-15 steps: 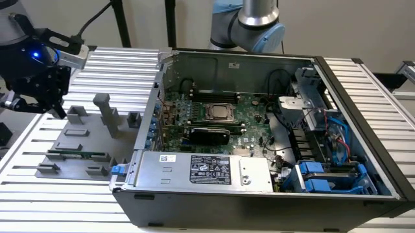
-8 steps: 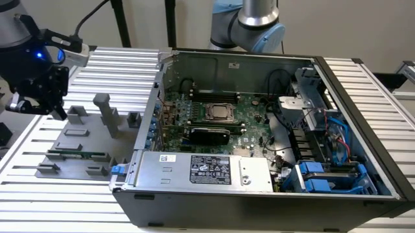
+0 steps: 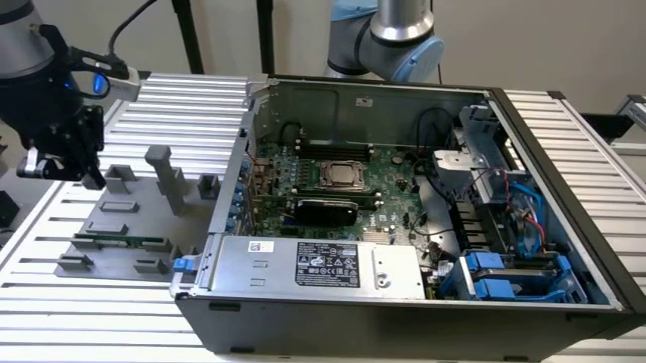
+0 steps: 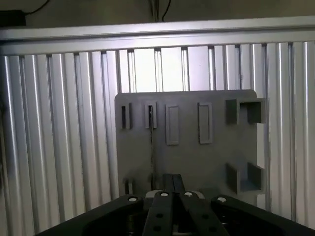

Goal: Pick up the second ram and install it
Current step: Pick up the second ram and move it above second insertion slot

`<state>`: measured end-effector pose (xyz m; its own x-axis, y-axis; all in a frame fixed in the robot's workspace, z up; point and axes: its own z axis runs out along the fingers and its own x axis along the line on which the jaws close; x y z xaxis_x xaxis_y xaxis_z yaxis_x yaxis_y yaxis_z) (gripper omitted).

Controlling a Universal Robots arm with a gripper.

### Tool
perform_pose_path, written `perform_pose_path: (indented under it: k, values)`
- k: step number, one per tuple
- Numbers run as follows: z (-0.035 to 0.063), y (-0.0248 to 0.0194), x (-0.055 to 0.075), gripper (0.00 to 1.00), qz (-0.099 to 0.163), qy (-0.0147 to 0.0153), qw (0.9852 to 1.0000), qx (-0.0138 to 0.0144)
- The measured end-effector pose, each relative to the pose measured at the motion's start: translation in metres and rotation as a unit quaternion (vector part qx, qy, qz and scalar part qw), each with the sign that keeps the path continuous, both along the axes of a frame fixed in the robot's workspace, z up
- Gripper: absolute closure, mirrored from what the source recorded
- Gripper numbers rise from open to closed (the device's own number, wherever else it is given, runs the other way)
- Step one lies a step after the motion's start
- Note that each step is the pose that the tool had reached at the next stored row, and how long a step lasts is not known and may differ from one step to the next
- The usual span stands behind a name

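Exterior view: the second ram (image 3: 116, 242) stands on edge in the grey fixture plate (image 3: 111, 263) on the slatted counter (image 3: 192, 106), probably so its upper edge is free to grip. The gripper (image 3: 66, 170) hangs above the plate's far end, with open air around it. The open computer case (image 3: 302, 310) sits just beside the plate.

Wrist view: the fingers (image 4: 169, 184) look pressed together and empty. The second ram (image 4: 151, 147) shows as a thin line, slightly off their centre.

No readable text, power supply label (image 3: 328, 265) illegible
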<state>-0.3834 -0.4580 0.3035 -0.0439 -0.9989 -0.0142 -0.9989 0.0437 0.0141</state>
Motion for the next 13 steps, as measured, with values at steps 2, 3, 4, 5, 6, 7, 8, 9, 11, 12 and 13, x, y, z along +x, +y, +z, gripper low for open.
perform_pose_path:
  k: [2, 3, 4, 5, 6, 7, 8, 9, 11, 12, 13]
  values:
    - [-0.0020, 0.0000, 0.000, 1.00, 0.006, -0.0003, 1.0000, -0.0008]
    - [-0.0034, 0.0000, 0.000, 1.00, 0.006, -0.0003, 1.0000, -0.0010]
    - [-0.0049, 0.0000, 0.000, 0.00, 0.006, -0.0004, 1.0000, -0.0013]
    - [-0.0062, 0.0000, 0.000, 0.00, 0.006, -0.0003, 1.0000, -0.0016]
    - [-0.0078, 0.0000, 0.000, 0.00, 0.006, -0.0004, 1.0000, -0.0019]
    - [-0.0092, 0.0000, 0.000, 0.00, 0.006, -0.0004, 1.0000, -0.0021]
    - [-0.0107, 0.0000, 0.000, 0.00, 0.006, -0.0004, 1.0000, -0.0022]
    - [-0.0122, 0.0000, 0.000, 0.00, 0.006, -0.0006, 1.0000, -0.0023]
    - [-0.0148, 0.0000, 0.000, 0.00, 0.006, -0.0006, 1.0000, -0.0026]
    - [-0.0157, 0.0000, 0.000, 0.00, 0.006, -0.0006, 1.0000, -0.0026]
    - [-0.0166, -0.0001, 0.000, 0.00, 0.006, -0.0005, 1.0000, -0.0026]
